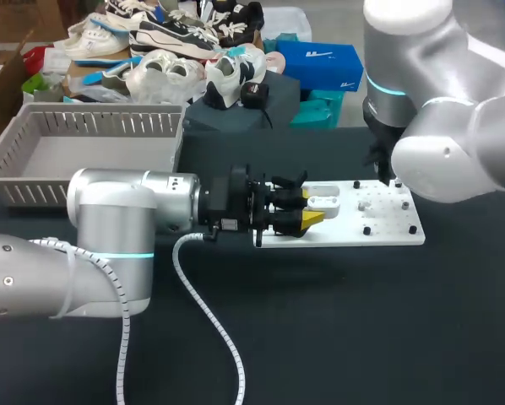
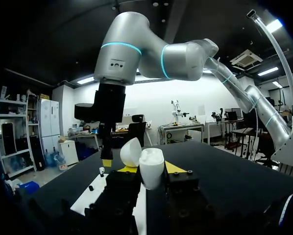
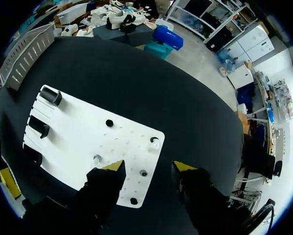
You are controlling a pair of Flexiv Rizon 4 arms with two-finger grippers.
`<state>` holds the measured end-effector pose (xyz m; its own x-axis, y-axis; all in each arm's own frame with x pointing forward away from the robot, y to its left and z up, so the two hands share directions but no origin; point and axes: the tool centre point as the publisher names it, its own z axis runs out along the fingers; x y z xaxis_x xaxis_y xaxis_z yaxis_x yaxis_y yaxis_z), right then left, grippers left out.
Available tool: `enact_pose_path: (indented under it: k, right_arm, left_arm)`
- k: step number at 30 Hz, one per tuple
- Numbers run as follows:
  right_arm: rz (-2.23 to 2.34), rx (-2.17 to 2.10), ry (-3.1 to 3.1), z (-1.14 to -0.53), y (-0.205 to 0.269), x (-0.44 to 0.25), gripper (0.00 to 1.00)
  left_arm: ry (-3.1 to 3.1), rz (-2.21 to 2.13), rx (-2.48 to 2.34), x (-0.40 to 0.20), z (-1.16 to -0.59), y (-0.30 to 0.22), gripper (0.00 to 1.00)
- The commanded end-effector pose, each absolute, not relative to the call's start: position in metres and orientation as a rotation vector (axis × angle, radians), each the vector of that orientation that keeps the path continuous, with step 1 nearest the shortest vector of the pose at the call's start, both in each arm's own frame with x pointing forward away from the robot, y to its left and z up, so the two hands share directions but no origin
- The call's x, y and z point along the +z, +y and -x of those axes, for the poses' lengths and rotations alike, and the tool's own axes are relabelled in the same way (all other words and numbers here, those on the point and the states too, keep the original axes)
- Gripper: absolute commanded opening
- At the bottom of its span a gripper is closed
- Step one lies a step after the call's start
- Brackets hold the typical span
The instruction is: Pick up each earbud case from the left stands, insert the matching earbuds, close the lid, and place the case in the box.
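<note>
Glossy white rounded plastic earbud case [image 2: 151, 175], smooth egg-like shell, hinged lid [image 2: 131, 152] flipped open, held over left part of flat white matte board w/ small pegs [image 1: 388, 229]. L gripper [image 1: 310, 211] fingers clamped on case from both sides. R gripper [image 3: 149, 167] above board's right end, yellow-tipped fingers apart.

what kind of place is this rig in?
Likely a robotics lab test bench. A left arm and a right arm work over a black table. A white board with pegs holds parts. The left end effector grips an open earbud case. A grey basket stands nearby.
</note>
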<state>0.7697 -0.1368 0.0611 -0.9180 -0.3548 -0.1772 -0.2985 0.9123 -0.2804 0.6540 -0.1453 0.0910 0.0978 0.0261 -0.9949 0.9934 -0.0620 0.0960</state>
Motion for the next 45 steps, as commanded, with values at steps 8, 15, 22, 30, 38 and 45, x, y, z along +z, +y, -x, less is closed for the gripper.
enact_pose_path:
  k: [8, 15, 22, 30, 38, 45]
  right_arm:
    - [0.458, -0.374, 2.9, -0.781, -0.138, 0.042, 0.44]
    - [0.452, -0.384, 2.918, -0.786, -0.139, 0.036, 0.43]
    - [0.447, -0.398, 2.933, -0.788, -0.143, 0.03, 0.43]
    - [0.44, -0.408, 2.945, -0.793, -0.147, 0.027, 0.4]
    - [0.439, -0.406, 2.947, -0.795, -0.148, 0.026, 0.36]
    - [0.439, -0.399, 2.951, -0.796, -0.148, 0.024, 0.37]
  left_arm:
    - [1.128, -1.319, -1.168, 0.09, -0.655, -0.145, 0.0]
    - [1.128, -1.319, -1.168, 0.09, -0.655, -0.145, 0.0]
    - [1.128, -1.319, -1.168, 0.09, -0.655, -0.145, 0.0]
    - [1.128, -1.319, -1.168, 0.09, -0.655, -0.145, 0.0]
    - [1.128, -1.319, -1.168, 0.09, -0.655, -0.145, 0.0]
    - [1.128, -1.319, -1.168, 0.09, -0.655, -0.145, 0.0]
